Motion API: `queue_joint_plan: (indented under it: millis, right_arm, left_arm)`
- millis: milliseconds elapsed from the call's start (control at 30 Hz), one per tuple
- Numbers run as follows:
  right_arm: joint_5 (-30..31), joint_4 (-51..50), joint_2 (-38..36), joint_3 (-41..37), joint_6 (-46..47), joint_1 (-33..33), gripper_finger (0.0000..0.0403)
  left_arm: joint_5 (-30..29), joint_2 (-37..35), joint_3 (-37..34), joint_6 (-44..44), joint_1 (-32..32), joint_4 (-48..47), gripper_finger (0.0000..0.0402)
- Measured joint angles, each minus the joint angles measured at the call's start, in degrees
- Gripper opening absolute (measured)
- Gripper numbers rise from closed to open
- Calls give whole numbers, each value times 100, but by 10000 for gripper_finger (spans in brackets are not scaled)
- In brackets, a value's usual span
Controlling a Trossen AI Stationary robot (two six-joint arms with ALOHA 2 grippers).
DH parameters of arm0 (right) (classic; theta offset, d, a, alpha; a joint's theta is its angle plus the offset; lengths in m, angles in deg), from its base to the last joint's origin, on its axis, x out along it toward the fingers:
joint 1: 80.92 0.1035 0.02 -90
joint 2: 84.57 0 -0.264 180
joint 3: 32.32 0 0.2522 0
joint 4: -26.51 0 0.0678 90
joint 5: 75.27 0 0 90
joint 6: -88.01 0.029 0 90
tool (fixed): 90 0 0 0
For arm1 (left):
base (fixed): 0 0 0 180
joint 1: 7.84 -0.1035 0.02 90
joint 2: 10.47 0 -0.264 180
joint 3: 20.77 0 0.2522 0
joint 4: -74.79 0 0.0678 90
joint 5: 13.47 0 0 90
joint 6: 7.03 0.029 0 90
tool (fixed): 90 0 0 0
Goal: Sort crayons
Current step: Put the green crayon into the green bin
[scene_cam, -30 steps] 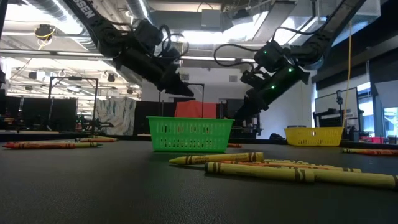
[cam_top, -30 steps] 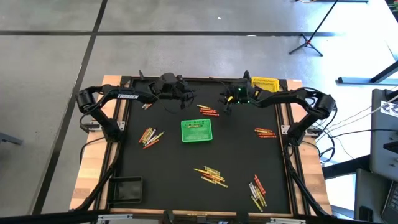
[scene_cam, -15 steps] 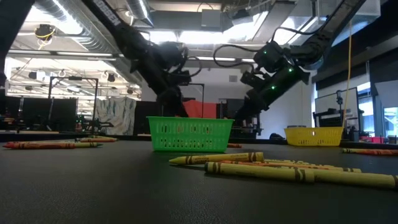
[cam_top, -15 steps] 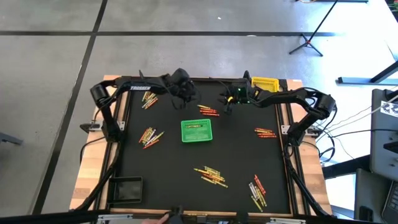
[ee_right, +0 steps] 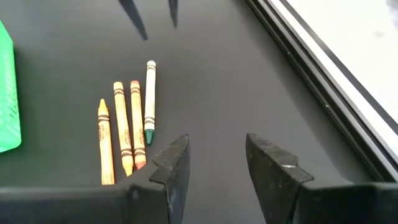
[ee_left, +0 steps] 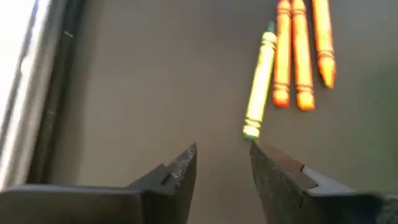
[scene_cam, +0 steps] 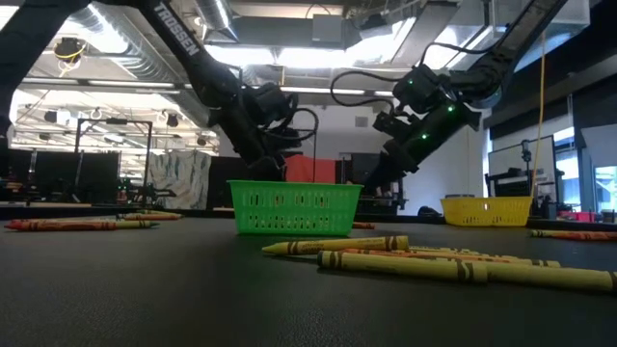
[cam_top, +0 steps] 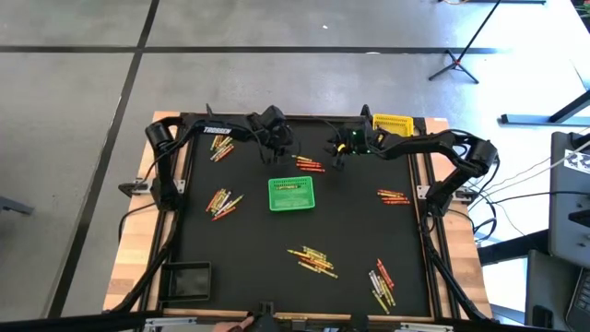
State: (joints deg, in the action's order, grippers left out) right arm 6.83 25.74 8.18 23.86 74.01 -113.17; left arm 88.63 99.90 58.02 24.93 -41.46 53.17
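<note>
Left gripper (ee_left: pixel 222 155): fingers apart, empty, aimed at green crayon (ee_left: pixel 259 84), probably to pick it.
Right gripper (ee_right: pixel 214 155): fingers apart, empty, hovering beside the same small group.
Crayons (cam_top: pixel 311 261): scattered in clusters around green basket (cam_top: pixel 291 195).
Hidden: yellow basket (cam_top: pixel 391 124) partly covered.

The table (cam_top: pixel 359 231) top looks like matt black rubbery sheet, with a bare wood border. Crayons (ee_right: pixel 134 123) are waxy with paper wraps, the green basket (scene_cam: pixel 294 209) is glossy plastic mesh.
</note>
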Motion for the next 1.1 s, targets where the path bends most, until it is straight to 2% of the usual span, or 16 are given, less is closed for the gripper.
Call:
queue_joint_plan:
  millis: [100, 267, 433, 667, 900, 1100]
  right_arm:
    - [-2, 69, 0, 0, 0, 0, 154]
    - [0, 62, 0, 0, 0, 0, 154]
    - [-2, 53, 0, 0, 0, 0, 154]
    - [-2, 53, 1, 0, 1, 0, 154]
    - [-2, 48, 10, 0, 74, 0, 154]
    - [-40, 353, 428, 2, 225, 4, 154]
  left_arm:
    - [227, 213, 99, 148, 0, -54, 131]
    - [240, 552, 409, 317, 4, -38, 127]
    - [682, 605, 516, 552, 9, 0, 127]
    - [556, 739, 528, 799, 9, 58, 127]
    - [415, 740, 530, 607, 4, 62, 127]
    - [198, 716, 530, 603, 4, 94, 127]
